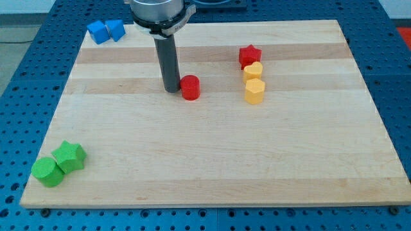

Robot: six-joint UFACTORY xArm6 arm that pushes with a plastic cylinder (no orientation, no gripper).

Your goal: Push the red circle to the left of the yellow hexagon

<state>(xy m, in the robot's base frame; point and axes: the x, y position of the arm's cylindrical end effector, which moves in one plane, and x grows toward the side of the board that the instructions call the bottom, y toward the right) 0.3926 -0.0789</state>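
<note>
The red circle (190,87) lies on the wooden board, left of the yellow hexagon (255,91), with a wide gap between them. My tip (171,88) touches the red circle's left side. A second yellow block (253,70) sits just above the hexagon, touching it, and a red star (250,55) sits above that.
Two blue blocks (106,30) sit together at the board's top left corner. Two green blocks (59,163) sit together at the bottom left corner. The board (212,160) rests on a blue perforated table.
</note>
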